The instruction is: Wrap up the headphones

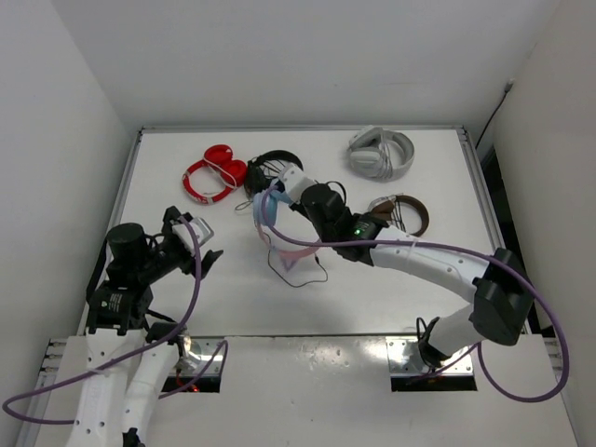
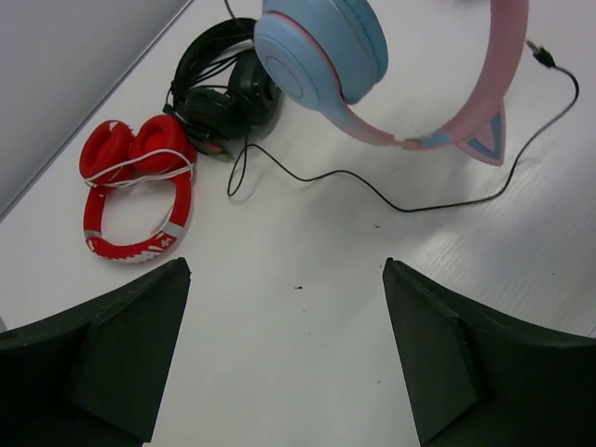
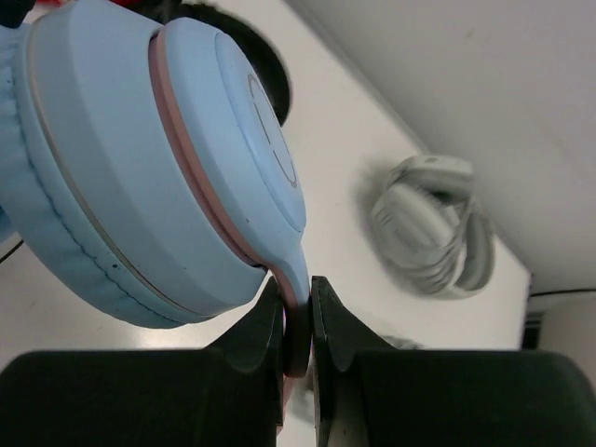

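Note:
The headphones (image 1: 270,212) have light blue ear cups and a thin pink headband with cat ears. My right gripper (image 1: 296,212) is shut on the headband just below an ear cup (image 3: 140,177) and holds the pair above the table. The thin black cable (image 1: 296,270) hangs down and trails on the table; in the left wrist view it (image 2: 391,200) runs below the cup (image 2: 321,47) and a cat ear (image 2: 484,144). My left gripper (image 1: 197,244) is open and empty, high over the table at the left, facing the headphones.
A red pair (image 1: 214,175) and a black pair (image 1: 270,168) lie at the back left, also in the left wrist view (image 2: 135,186). A white pair (image 1: 382,154) and a brown-and-silver pair (image 1: 402,212) lie at the back right.

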`<act>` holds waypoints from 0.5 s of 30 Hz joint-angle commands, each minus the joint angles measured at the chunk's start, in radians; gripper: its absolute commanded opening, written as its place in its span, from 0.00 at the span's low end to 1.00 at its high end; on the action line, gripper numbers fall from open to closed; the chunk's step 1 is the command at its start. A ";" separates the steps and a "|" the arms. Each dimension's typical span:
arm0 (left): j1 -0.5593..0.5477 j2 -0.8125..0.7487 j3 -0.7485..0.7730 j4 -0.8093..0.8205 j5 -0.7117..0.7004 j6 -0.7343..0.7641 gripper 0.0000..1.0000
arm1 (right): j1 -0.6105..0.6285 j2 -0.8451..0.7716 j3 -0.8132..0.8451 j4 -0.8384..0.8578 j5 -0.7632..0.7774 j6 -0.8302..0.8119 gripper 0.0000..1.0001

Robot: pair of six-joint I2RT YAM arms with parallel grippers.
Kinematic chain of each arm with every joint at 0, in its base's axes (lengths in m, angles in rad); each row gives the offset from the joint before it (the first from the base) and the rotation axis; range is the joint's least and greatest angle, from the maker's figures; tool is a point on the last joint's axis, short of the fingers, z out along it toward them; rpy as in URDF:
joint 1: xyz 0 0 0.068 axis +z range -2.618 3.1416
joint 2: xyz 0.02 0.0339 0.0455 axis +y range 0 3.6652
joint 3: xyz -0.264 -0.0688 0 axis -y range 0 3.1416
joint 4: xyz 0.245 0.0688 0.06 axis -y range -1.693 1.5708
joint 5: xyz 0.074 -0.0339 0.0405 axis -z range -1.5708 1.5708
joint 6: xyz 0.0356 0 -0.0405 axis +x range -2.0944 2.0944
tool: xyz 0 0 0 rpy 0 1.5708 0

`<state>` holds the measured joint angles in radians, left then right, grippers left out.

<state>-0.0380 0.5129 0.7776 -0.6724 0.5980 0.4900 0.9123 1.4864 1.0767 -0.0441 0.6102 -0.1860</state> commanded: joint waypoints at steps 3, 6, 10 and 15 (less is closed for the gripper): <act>-0.005 0.019 0.011 0.077 -0.013 -0.017 0.90 | 0.078 -0.083 -0.085 0.468 0.120 -0.411 0.00; -0.005 0.019 0.023 0.086 -0.036 -0.027 0.90 | 0.088 -0.151 -0.153 0.627 0.062 -0.517 0.00; -0.005 0.029 0.045 0.140 -0.037 -0.094 0.90 | -0.018 -0.167 -0.063 0.198 -0.094 -0.235 0.00; -0.005 0.071 0.098 0.140 0.034 -0.122 0.90 | -0.128 -0.222 -0.080 0.006 -0.366 -0.269 0.00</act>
<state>-0.0380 0.5697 0.8227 -0.5911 0.5751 0.4053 0.8360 1.3235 0.9451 0.0612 0.4187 -0.4774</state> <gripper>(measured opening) 0.905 0.102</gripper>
